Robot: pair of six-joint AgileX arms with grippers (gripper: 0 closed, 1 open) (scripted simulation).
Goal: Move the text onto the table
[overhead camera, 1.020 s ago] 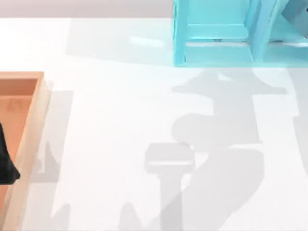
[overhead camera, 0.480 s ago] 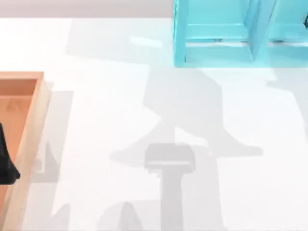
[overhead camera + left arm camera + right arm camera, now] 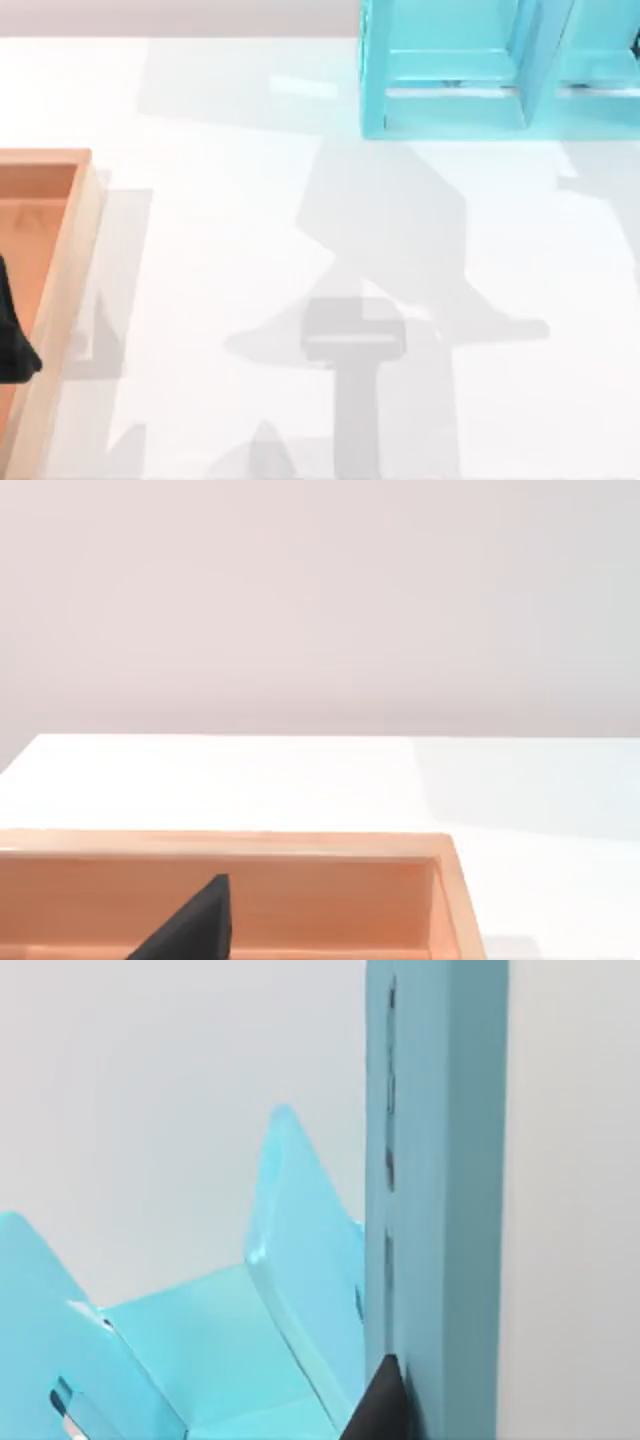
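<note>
White table (image 3: 230, 230); right gripper (image 3: 380, 1405) pinches text (image 3: 440, 1190) beside cyan shelf (image 3: 450, 75).

The light is bright and even. The white table (image 3: 200, 250) is glossy: it carries soft grey shadows of the arms at its middle and a pale reflection near the cyan shelf unit (image 3: 450, 70). The wooden tray (image 3: 60, 260) throws a faint shadow to its right. Edges look slightly soft.
</note>
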